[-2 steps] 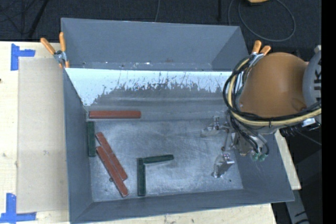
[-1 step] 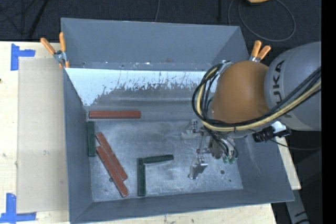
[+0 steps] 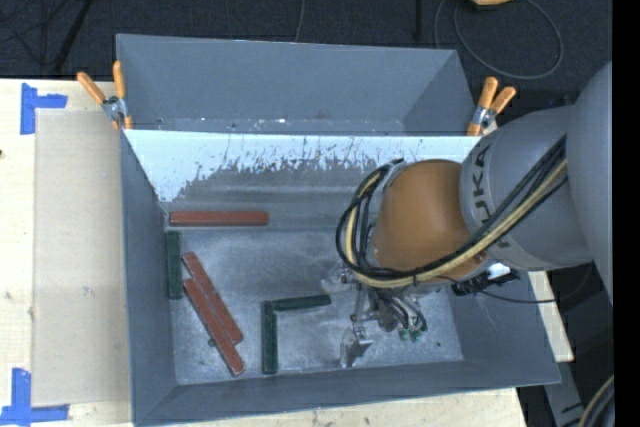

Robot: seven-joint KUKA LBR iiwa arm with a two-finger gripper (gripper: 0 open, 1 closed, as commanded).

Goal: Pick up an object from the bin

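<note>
Your claw (image 3: 357, 343) is hanging low, right of centre. A dark green bar (image 3: 297, 304) is lying just upper-left of it, lengthwise left-to-right. I cannot tell how open the claw is.

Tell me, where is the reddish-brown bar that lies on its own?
In the camera view, the lone reddish-brown bar lies flat at the back left of the bin, just above a dark green bar and far left of the gripper.

The bin's middle floor (image 3: 290, 260) lies bare, between a brown stick (image 3: 218, 218) by the back wall and two green sticks (image 3: 269, 337) (set in an L) nearer the front. A slanted brown pair (image 3: 212, 312) and another green stick (image 3: 174, 265) crowd the left; the arm (image 3: 420, 215) overhangs the right.
</note>
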